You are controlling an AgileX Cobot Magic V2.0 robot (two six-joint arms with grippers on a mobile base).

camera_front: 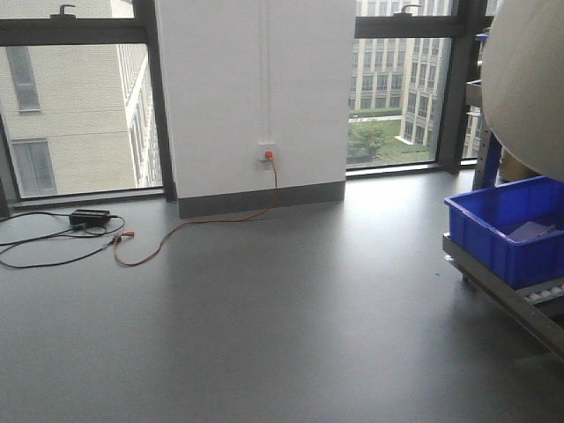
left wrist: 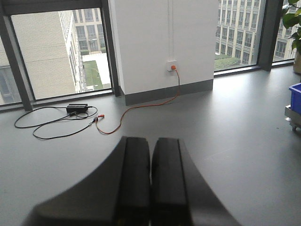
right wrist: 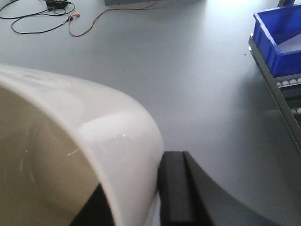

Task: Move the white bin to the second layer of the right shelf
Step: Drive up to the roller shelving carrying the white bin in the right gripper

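Gripping the wall of the white bin (right wrist: 94, 122) at its rim, the right gripper (right wrist: 134, 202) is seen pinched onto it, with one finger inside and one outside. The left gripper (left wrist: 150, 188) is held with its fingers pressed together and nothing between them. The bin is carried clear of the floor (camera_front: 291, 317), at the upper right of the front view, above the blue crate (camera_front: 507, 225). The carrying step is judged to be in hand. Next, the bin has to be brought level and slid onto the second layer, which is largely hidden here. One white bin and one blue crate on a low roller level (camera_front: 546, 295) are counted. Farther off, one orange cable (camera_front: 189, 225), one black cable (camera_front: 44, 247) and one wall socket (camera_front: 266, 152) are counted.
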